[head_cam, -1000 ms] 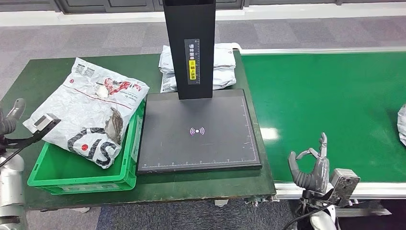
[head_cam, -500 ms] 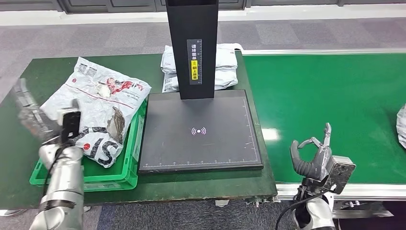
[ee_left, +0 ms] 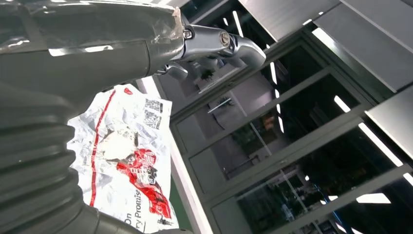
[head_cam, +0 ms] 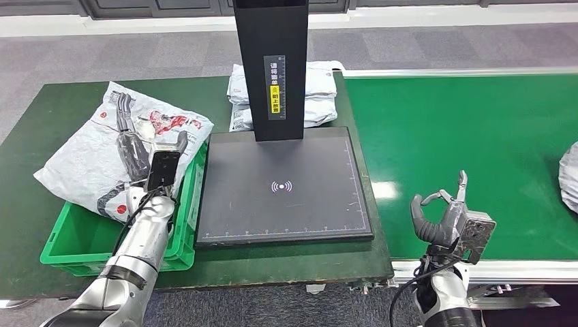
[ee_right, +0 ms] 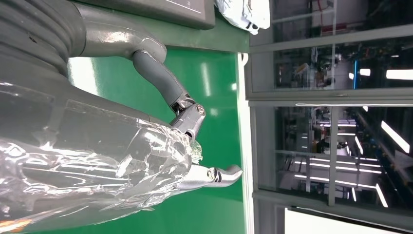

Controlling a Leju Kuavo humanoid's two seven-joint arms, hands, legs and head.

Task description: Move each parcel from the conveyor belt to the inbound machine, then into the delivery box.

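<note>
Left hand (head_cam: 140,153) passes spread above the crinkled white plastic parcel (head_cam: 88,160), apparently gripping nothing; move the hand right, leaving the parcel. Right hand (head_cam: 443,218) hovers half-curled, empty.

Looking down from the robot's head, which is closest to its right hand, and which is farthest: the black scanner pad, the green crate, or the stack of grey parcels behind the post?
From the right hand:
1. Black scanner pad, just to its left.
2. Stack of grey parcels, behind the post, farther back.
3. Green crate, far left, beyond the pad.

Left hand (head_cam: 133,146), right hand (head_cam: 443,221) empty, spread.
</note>
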